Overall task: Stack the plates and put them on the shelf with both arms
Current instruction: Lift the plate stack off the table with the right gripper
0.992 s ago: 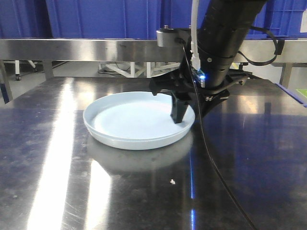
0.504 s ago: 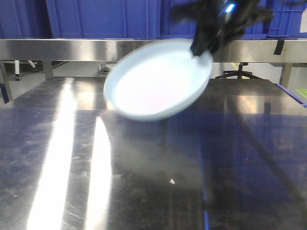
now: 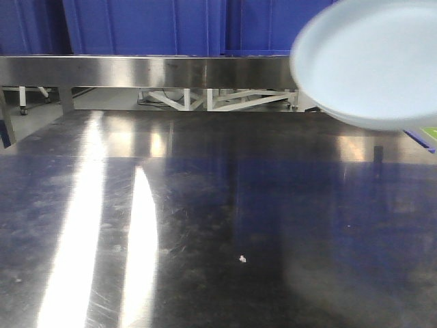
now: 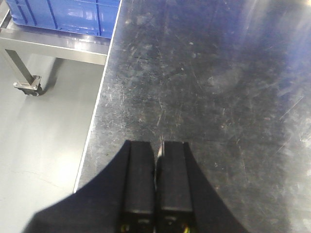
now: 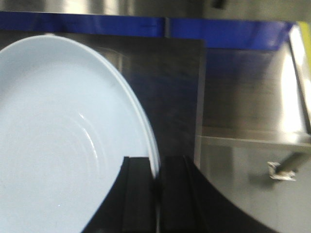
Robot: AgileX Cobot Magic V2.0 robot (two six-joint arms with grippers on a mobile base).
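Plate (image 3: pixel 369 61): airborne, blurred, far right, level with shelf (image 3: pixel 136 70) rail.
Right gripper (image 5: pixel 156 167): jaws clamped on plate rim.
Left gripper (image 4: pixel 156 150): jaws pressed together, empty, above worktop (image 4: pixel 204 87) edge.

Tabletop (image 3: pixel 205 225): dark scratched steel. You'll see two bright glare streaks down its left side.
Speck (image 3: pixel 242 259): small and white, lying on your tabletop near the middle.
Floor (image 4: pixel 43 131): plain grey, beside the tabletop's edge, in the left wrist view.
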